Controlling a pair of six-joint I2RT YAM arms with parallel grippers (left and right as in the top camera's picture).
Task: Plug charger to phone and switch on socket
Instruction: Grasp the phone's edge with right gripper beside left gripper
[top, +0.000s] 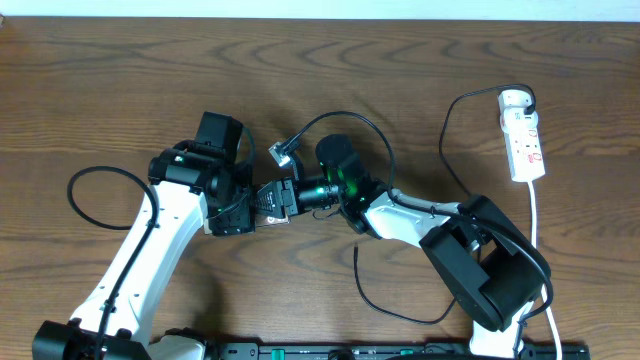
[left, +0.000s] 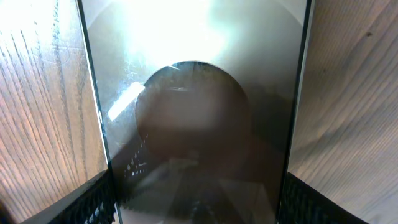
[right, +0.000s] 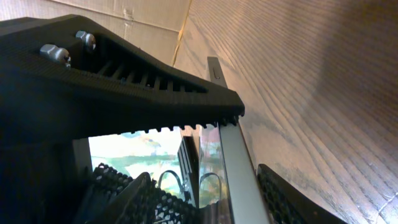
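Note:
The phone (left: 199, 124) fills the left wrist view, glossy, with a dark round circle. My left gripper (left: 199, 202) is shut on its two long sides. In the overhead view both grippers meet at the table's middle: the left gripper (top: 250, 205) and the right gripper (top: 295, 192), with the phone mostly hidden between them. In the right wrist view the phone's silver edge (right: 233, 162) runs between the spread fingers of my right gripper (right: 205, 199), which is open. The charger cable (top: 345, 114) arcs behind the right wrist, and its plug tip (top: 283, 152) lies free on the table. The socket (top: 523, 135) lies at the far right.
A white cord (top: 535, 230) runs from the socket toward the front edge. A black cable (top: 447, 135) loops from the socket's top toward the right arm. A thicker black cable (top: 85, 185) loops by the left arm. The table is dark wood.

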